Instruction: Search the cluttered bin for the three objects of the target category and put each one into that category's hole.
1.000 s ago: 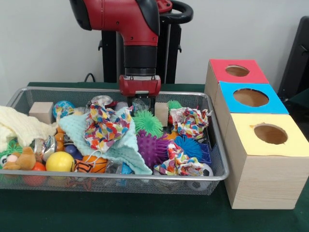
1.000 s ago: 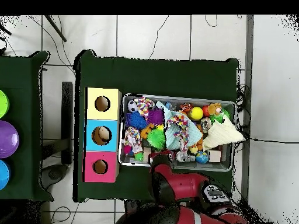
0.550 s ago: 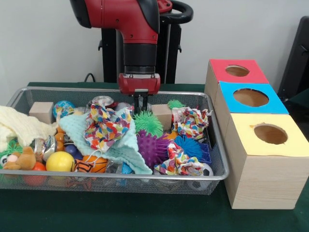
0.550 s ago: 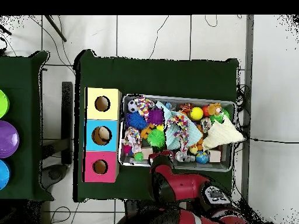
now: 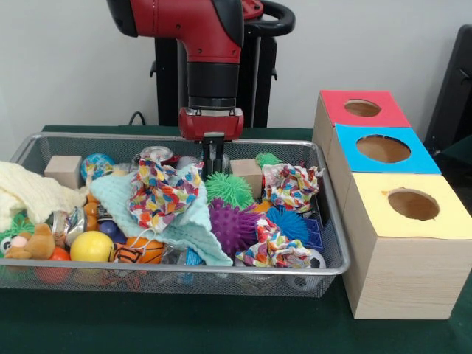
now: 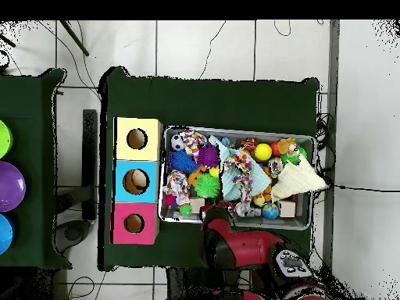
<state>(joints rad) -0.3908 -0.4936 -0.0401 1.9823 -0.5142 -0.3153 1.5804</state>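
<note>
My gripper (image 5: 214,161) hangs at the back of the wire bin (image 5: 221,271), just above and behind a green spiky ball (image 5: 227,188). Its fingers are shut together and I see nothing between them. A purple spiky ball (image 5: 232,225) and a blue spiky ball (image 5: 287,223) lie in front of the green one. A wooden block (image 5: 249,175) sits right of the gripper, and another (image 5: 63,169) is at the far left. To the right stand the red box (image 5: 362,108), blue box (image 5: 383,148) and yellow box (image 5: 413,204), each with a round hole. From overhead the arm (image 6: 234,242) covers the gripper.
The bin also holds patterned cloth wads (image 5: 158,192), a mint cloth (image 5: 192,228), a cream knit cloth (image 5: 29,192), a yellow ball (image 5: 91,246), a globe ball (image 5: 96,165) and a plush toy (image 5: 29,243). Coloured bowls (image 6: 9,186) sit on a second table.
The gripper has stayed beside the green spiky ball and its fingers have come together. The green ball stays in the bin.
</note>
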